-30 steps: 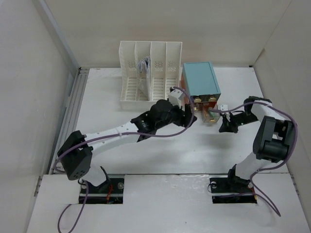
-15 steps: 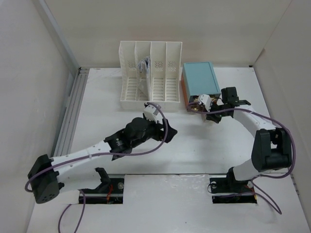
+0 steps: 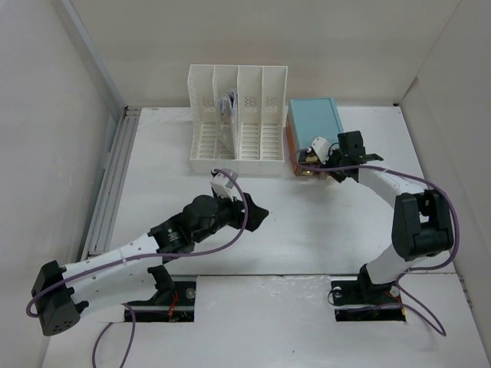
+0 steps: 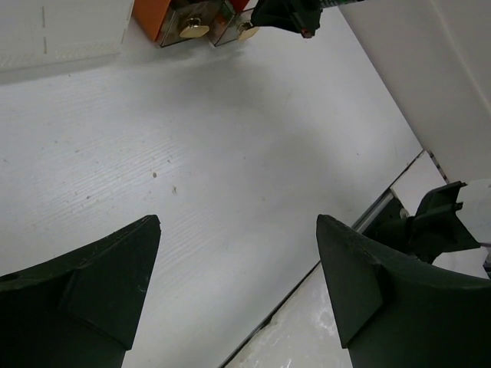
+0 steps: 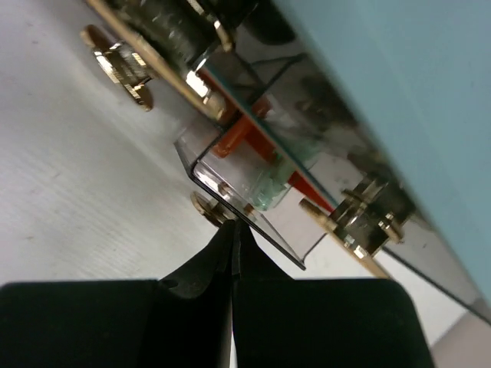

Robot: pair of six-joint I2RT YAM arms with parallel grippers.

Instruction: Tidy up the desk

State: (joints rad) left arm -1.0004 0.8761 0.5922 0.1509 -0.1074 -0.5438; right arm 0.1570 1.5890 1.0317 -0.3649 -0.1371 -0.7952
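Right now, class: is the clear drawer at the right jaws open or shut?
Partly open: the clear drawer juts out from the front of the teal-topped drawer box, its side wall showing.

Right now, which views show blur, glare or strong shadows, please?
Right wrist view: the black right tool fills the bottom, dark and soft; the small clear plastic drawer shows reflections. Left wrist view: the large white matte desk is evenly lit, without glare. Top external view: shadows are soft and faint.

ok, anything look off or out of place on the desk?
One clear drawer of the teal-topped drawer box sticks out partway, not flush with the front. The shut right pincer sits at its gold knob. Nothing spilled or damaged shows.
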